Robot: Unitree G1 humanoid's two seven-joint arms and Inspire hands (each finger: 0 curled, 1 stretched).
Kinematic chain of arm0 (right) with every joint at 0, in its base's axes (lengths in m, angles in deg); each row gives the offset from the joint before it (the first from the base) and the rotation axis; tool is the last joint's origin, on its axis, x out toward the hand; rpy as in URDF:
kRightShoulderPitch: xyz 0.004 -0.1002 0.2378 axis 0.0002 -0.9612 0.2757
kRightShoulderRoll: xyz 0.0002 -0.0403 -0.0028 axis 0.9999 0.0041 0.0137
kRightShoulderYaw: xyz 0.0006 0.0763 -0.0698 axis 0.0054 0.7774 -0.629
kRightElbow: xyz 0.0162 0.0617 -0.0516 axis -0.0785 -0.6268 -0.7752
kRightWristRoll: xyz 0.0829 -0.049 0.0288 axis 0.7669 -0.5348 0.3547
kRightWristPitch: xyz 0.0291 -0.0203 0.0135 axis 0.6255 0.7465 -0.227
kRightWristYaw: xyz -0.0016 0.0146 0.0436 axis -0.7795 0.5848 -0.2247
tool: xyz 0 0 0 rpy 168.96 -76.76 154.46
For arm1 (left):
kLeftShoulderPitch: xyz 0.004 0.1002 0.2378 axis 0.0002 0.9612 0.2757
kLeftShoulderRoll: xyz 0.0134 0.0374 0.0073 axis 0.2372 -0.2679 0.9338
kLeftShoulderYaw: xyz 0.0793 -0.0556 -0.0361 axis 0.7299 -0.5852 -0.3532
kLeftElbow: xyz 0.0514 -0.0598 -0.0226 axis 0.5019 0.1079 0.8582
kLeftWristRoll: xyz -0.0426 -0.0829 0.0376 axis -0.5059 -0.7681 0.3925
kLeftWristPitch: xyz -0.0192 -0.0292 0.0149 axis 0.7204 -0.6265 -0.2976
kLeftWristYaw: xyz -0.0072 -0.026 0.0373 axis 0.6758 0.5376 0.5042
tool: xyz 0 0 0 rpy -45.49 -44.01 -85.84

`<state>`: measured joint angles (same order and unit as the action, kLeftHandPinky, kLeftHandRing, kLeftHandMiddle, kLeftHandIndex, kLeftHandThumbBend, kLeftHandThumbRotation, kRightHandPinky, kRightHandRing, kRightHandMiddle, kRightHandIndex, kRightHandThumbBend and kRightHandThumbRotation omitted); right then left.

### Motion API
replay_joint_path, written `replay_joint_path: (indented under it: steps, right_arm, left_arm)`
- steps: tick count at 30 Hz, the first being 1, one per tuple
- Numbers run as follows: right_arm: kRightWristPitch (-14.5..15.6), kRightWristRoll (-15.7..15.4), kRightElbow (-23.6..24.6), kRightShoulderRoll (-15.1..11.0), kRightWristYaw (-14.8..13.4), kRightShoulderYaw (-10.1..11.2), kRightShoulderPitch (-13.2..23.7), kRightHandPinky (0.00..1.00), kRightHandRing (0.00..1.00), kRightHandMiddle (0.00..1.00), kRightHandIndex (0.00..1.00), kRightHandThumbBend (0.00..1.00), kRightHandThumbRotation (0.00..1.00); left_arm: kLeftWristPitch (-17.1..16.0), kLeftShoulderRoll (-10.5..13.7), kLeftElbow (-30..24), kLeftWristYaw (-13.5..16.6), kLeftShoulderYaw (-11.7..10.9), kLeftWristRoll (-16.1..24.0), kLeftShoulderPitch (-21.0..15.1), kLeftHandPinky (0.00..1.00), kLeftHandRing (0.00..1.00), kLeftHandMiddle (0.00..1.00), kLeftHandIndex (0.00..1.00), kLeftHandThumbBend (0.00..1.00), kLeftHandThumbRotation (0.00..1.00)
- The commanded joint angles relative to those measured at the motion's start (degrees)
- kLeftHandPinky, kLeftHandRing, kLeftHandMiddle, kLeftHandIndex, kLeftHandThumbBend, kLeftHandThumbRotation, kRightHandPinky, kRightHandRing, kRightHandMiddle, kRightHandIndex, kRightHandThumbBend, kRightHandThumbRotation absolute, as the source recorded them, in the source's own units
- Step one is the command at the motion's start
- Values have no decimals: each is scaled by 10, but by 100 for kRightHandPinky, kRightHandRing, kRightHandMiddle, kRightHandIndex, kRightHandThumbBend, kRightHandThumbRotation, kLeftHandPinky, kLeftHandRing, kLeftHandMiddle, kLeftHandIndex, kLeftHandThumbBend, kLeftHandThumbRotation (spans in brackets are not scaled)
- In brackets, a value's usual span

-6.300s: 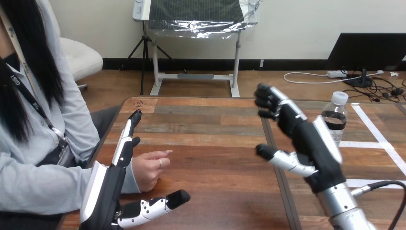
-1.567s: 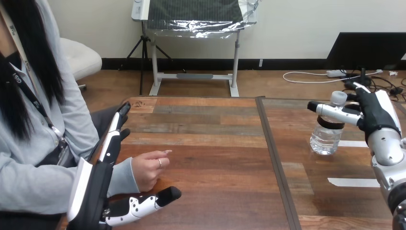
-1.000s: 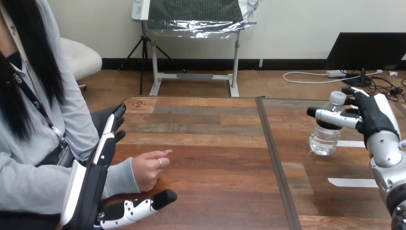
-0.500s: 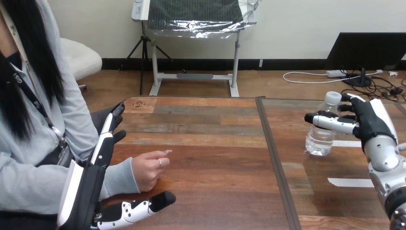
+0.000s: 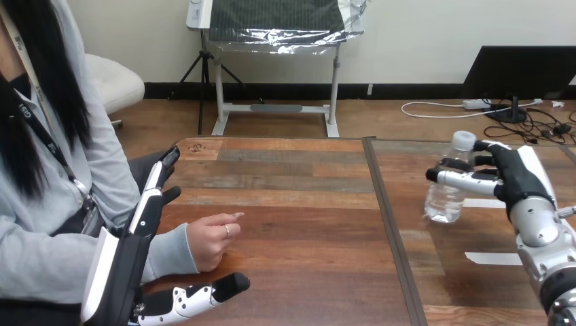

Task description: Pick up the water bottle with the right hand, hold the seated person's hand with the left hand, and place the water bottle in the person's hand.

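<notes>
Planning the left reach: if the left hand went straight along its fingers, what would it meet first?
The left hand would likely meet nothing close by, though depth is unclear.

The thumb of my right hand point(image 5: 513, 180) covers the middle of the water bottle point(image 5: 443, 205); my left hand point(image 5: 127, 261) hides part of the person's forearm, and I cannot tell whether it touches the sleeve point(image 5: 166, 252)

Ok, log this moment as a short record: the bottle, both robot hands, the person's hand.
water bottle: tilted, above the right part of the table, gripped by the right hand
right hand: fingers and thumb curled round the bottle
left hand: open, fingers straight, alongside the sleeve, gripping nothing
person's hand: loosely curled, resting on the table, empty
handover: not yet done
</notes>
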<state>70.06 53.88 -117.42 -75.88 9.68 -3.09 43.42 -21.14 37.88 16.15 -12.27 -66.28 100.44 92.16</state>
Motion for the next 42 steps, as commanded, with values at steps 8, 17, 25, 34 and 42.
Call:
replay_joint_path:
  steps: [8,17,25,34,42]
  right_arm:
    - [3,-13,-1,16,-4,-13,14,63,71,78,81,94,29]
    - [12,-23,-2,22,-6,-20,17,63,72,78,80,91,27]
    - [16,-23,-2,27,-6,-19,20,65,75,79,82,88,26]
    - [15,-18,-2,31,-2,-14,26,69,78,83,85,86,25]
    - [11,-17,-2,32,-1,-14,33,71,80,85,88,91,29]
  left_arm:
    - [-14,6,-32,-9,-5,-20,-10,89,97,100,96,100,50]
    - [-16,6,-43,-14,-7,-25,0,89,97,100,96,100,49]
    - [-18,7,-51,-22,-7,-38,12,88,97,100,96,100,48]
    - [-26,8,-55,-27,-12,-43,22,89,97,100,95,100,48]
    - [-26,9,-56,-29,-16,-45,27,89,97,99,95,100,46]
